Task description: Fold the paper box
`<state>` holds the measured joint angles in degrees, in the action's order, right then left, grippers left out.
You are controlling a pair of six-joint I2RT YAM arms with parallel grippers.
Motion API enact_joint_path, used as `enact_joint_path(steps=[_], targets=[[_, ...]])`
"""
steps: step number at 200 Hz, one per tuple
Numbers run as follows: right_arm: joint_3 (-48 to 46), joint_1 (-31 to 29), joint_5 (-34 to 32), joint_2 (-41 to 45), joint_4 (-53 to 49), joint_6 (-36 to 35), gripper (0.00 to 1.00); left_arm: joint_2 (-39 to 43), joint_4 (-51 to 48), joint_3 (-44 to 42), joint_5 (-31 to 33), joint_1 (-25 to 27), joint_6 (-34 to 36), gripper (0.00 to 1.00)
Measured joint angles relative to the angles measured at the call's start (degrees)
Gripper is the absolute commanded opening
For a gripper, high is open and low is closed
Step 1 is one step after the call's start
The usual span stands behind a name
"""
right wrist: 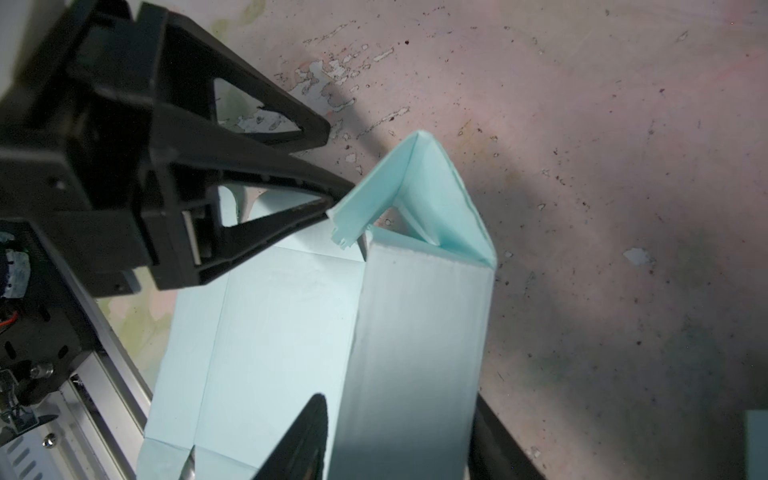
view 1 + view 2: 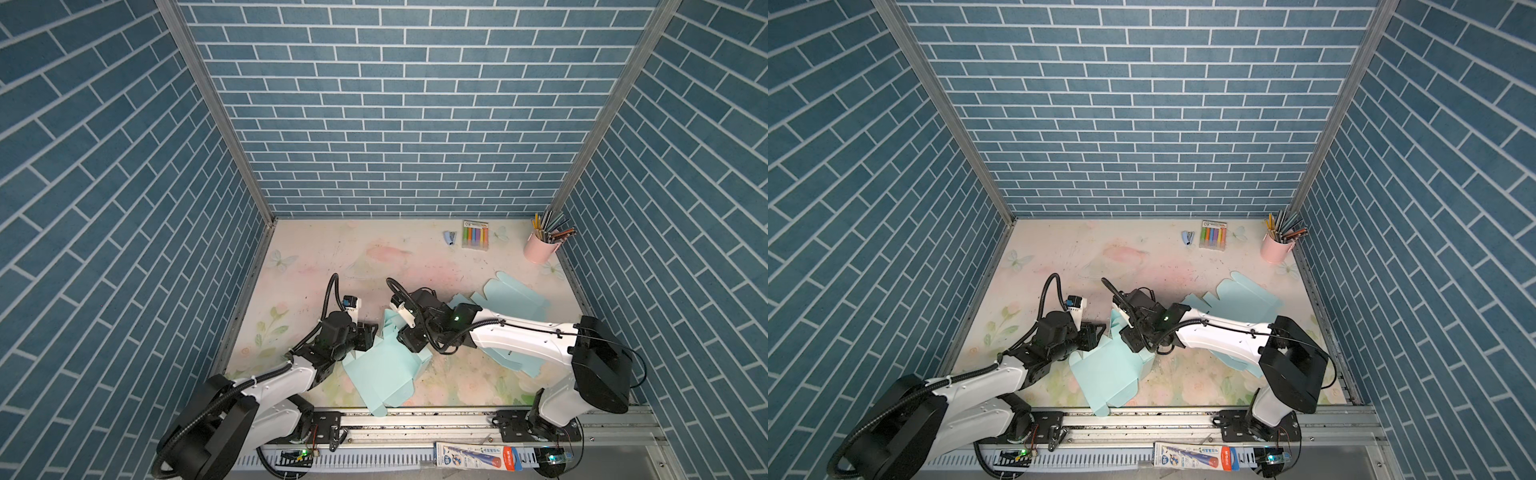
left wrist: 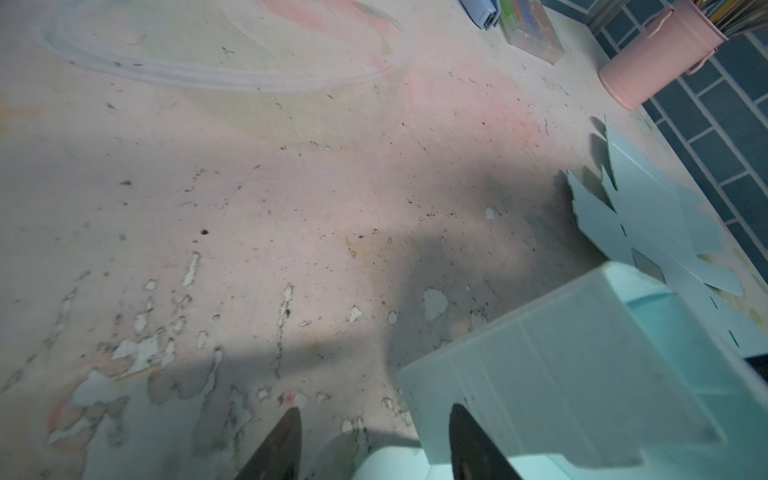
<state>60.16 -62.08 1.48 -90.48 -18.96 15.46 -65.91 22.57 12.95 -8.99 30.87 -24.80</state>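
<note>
The paper box [image 2: 386, 370] is lying half-folded between both sets of fingers, with its raised side wall [image 1: 415, 332] standing between the fingers of the right gripper [image 1: 399, 411], which are closing on it but not yet pinching it. The left gripper [image 1: 340, 160] is keeping its fingers apart around nothing, one fingertip [image 1: 332, 199] touching the wall's folded end flap [image 1: 353, 208].

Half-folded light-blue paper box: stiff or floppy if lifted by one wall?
Likely floppy: the paper box is thin card, its raised wall standing only on a crease. Probably light, so a push would slide it across the table, not tip it. The frayed tab may tear.
</note>
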Motion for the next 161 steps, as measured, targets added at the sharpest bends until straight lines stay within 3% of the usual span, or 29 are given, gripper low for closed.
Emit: enact_joint_path(steps=[85,161], targets=[[0.0,0.48,-2.43,-0.33,0.59,-6.08,0.4,0.44,3.45,-0.5,-5.92,2.19,2.51,0.6],[-1.36,0.26,-2.34,-0.15,3.39,-9.09,0.38,-7.93,7.76,-0.11,-5.44,3.96,4.72,0.63]])
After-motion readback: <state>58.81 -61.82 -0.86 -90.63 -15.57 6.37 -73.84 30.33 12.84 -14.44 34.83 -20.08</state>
